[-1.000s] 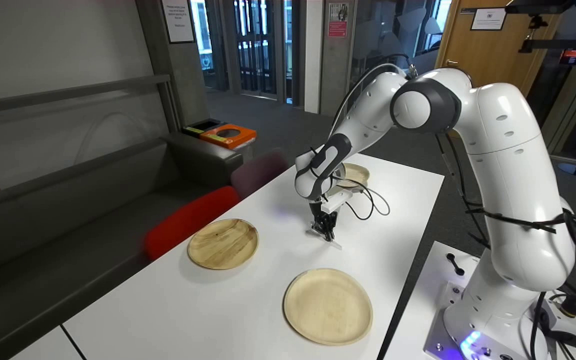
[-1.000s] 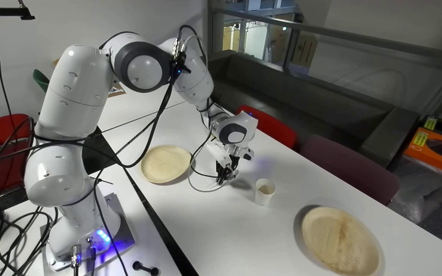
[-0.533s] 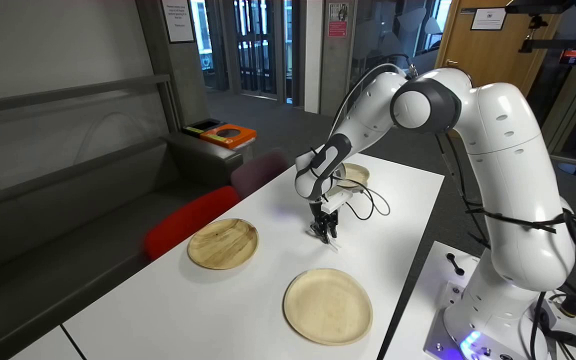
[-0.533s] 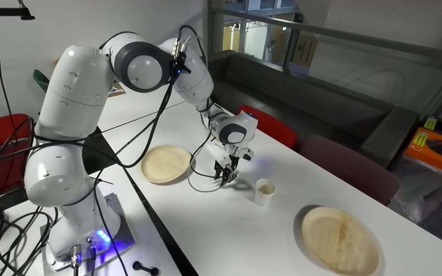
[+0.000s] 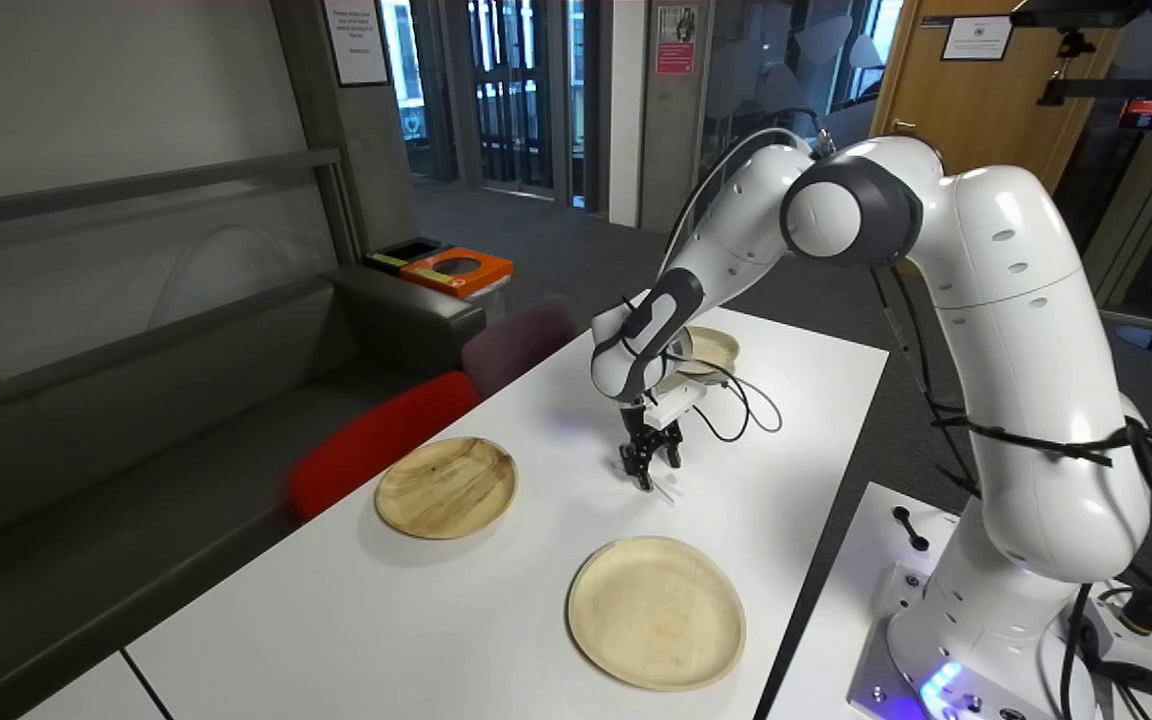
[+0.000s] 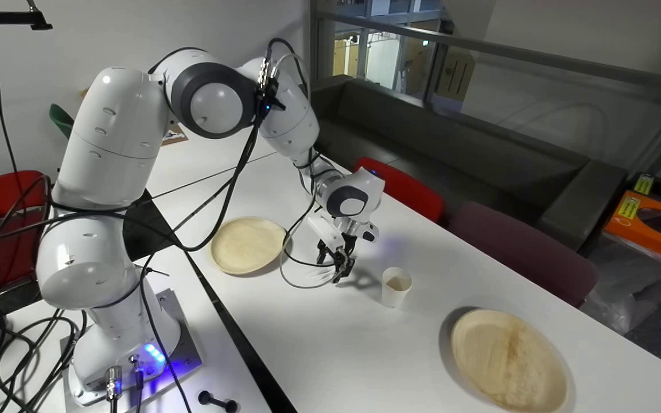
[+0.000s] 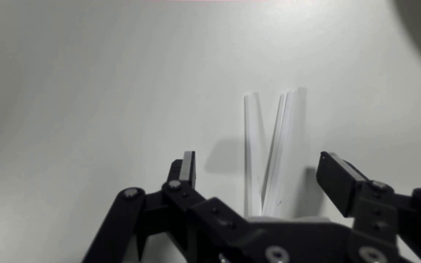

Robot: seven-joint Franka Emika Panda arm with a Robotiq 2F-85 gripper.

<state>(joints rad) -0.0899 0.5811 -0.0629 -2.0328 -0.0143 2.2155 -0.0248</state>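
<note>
My gripper stands open low over the white table, its fingers wide apart. Two slim white strips, like handles of plastic cutlery, lie between the fingers in a narrow V; neither finger touches them. Their lower ends are hidden behind the gripper's body. In an exterior view the gripper points down, with the pale strips just beside its tips. A white paper cup is upright on the table a short way from the gripper.
Round wooden plates rest on the table: a striped one, a pale one and one partly behind the arm. A loose cable loops by the wrist. Red and purple chairs line the table's edge.
The fingers have spread from close together to wide apart, leaving the white strips on the table between them. The arm itself has hardly moved; plates and cup stay where they were.
</note>
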